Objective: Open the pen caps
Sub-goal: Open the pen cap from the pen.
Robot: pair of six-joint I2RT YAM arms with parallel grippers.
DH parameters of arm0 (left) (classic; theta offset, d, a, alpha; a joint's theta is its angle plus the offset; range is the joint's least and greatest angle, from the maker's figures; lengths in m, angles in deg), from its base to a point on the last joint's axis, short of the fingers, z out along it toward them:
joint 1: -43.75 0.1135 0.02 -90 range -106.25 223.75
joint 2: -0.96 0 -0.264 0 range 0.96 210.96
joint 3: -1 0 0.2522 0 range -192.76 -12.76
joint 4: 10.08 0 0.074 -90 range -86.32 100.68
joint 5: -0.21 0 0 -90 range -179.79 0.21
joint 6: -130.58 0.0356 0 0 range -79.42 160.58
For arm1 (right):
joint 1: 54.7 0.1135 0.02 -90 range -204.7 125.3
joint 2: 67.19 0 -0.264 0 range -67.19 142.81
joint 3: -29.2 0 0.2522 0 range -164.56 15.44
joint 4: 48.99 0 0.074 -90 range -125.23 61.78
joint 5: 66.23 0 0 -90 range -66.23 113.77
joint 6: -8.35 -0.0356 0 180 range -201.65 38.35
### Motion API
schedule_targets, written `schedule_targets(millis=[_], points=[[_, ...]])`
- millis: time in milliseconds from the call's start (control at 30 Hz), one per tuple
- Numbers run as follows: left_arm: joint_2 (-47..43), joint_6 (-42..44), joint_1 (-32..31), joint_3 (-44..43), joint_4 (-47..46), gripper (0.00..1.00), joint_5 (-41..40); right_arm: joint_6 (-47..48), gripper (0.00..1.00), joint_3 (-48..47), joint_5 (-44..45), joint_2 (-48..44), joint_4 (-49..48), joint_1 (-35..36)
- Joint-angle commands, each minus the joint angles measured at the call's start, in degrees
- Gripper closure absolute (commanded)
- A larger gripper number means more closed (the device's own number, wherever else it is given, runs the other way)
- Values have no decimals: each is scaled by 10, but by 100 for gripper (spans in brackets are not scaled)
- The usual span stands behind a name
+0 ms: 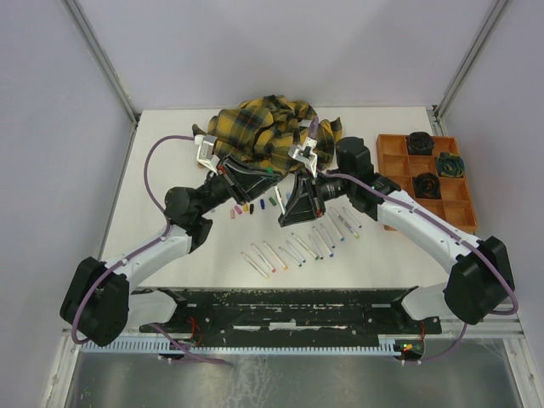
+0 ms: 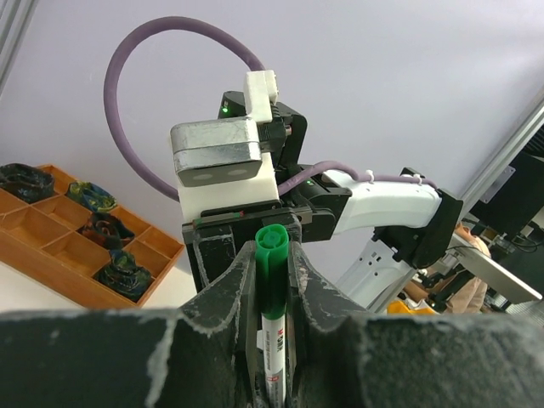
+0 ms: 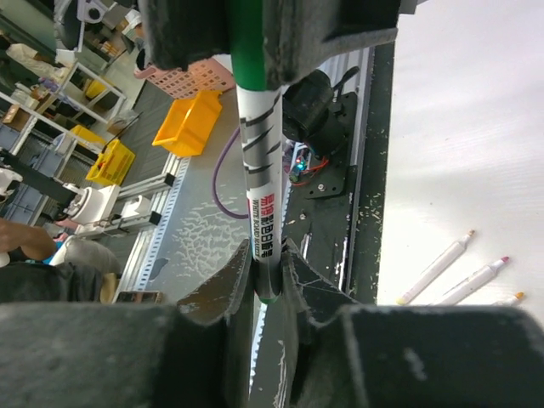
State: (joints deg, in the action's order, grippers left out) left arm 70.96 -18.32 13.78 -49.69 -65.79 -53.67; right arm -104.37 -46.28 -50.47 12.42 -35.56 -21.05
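Both grippers hold one pen [image 3: 263, 195] between them above the table. In the left wrist view my left gripper [image 2: 272, 285] is shut on its green pen cap [image 2: 272, 263], with the white barrel [image 2: 274, 361] running down between the fingers. The right gripper [image 3: 268, 272] is shut on the barrel's tail end, and the green cap [image 3: 248, 51] sits in the other jaws at the top of that view. From above, the left gripper [image 1: 262, 176] and right gripper [image 1: 293, 189] meet nose to nose. Several loose pen caps [image 1: 247, 206] lie below them, and several pens [image 1: 293, 251] lie in a row.
A yellow-and-black plaid cloth [image 1: 268, 127] is heaped at the back, just behind the grippers. A wooden compartment tray [image 1: 429, 204] with dark bundles stands at the right. Uncapped pens [image 3: 438, 268] lie on the white table near its black front rail [image 1: 289, 310].
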Motion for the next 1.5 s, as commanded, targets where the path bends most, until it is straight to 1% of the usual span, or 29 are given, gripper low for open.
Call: schedule_targets(millis=[0,67,200,267,467,533,600,667,700,733,767,867,967,1067,1167,1267,1300,1333,1400,1467], points=[[-14,1,0,-4,0,97,-15,12,72,-26,35,-11,17,3],[-13,6,-6,6,3,97,-26,2,65,-17,67,-16,6,3],[-16,22,-20,29,17,97,-55,-39,59,17,100,-27,-70,2],[-19,31,-25,39,22,97,-68,-55,56,23,107,-28,-92,1],[-29,64,-48,50,55,97,-105,-56,56,38,134,-30,-105,-2],[-34,75,-56,52,66,97,-118,-57,59,42,136,-27,-110,-2],[-42,82,-58,57,70,97,-133,-57,66,42,136,-24,-110,-2],[-54,91,-57,65,75,97,-152,-58,77,42,132,-19,-111,-1],[-61,100,-57,68,79,97,-164,-59,86,42,130,-17,-113,-1],[-69,110,-57,69,85,97,-180,-61,98,41,128,-14,-113,-1],[-79,123,-57,69,95,97,-198,-64,100,42,128,-11,-115,-1],[-102,167,-48,42,139,97,-265,-76,100,42,119,3,-122,4],[-104,189,-8,-13,168,97,-292,-97,100,48,116,15,-142,13],[-88,154,60,-57,149,97,-279,-111,100,53,114,26,-158,24],[-65,96,121,-94,115,97,-232,-113,100,53,113,39,-158,30],[-56,67,152,-117,110,97,-200,-109,100,49,112,42,-153,32],[-62,68,154,-115,125,97,-200,-97,100,44,114,40,-139,32],[-72,74,154,-109,149,97,-207,-70,100,37,120,35,-105,32],[-99,91,153,-81,225,97,-228,-5,100,10,141,26,-19,31],[-133,104,154,-39,300,97,-251,35,100,-6,163,22,42,31]])
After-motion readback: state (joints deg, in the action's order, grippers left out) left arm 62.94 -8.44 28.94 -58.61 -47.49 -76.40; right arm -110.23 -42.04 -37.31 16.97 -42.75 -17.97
